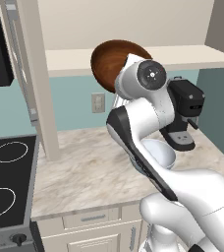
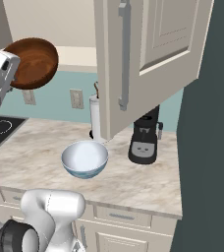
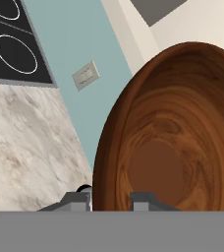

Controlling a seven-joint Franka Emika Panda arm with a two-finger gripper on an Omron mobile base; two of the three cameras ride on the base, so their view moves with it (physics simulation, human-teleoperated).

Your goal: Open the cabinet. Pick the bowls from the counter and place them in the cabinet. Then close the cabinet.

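Note:
My gripper (image 3: 111, 199) is shut on the rim of the dark brown wooden bowl (image 3: 178, 133), one fingertip on each side of the wall. The brown bowl (image 1: 109, 59) is held high and tilted on edge, in front of the pale inner shelf (image 1: 192, 55) of the open cabinet, at its left part. The hand itself is hidden behind the wrist in the left base view. The white bowl with the blue outside (image 2: 84, 158) sits upright on the marbled counter (image 2: 35, 147). Both cabinet doors stand open: the left door (image 1: 33, 74) and the right door (image 2: 148, 59).
A black coffee machine (image 2: 144, 138) stands at the back right of the counter, and a white cylinder (image 2: 95, 118) stands by the wall. The black stovetop (image 1: 8, 172) lies to the left. The right door's bar handle (image 2: 124, 54) hangs over the counter. A wall outlet (image 1: 98, 102) sits below the shelf.

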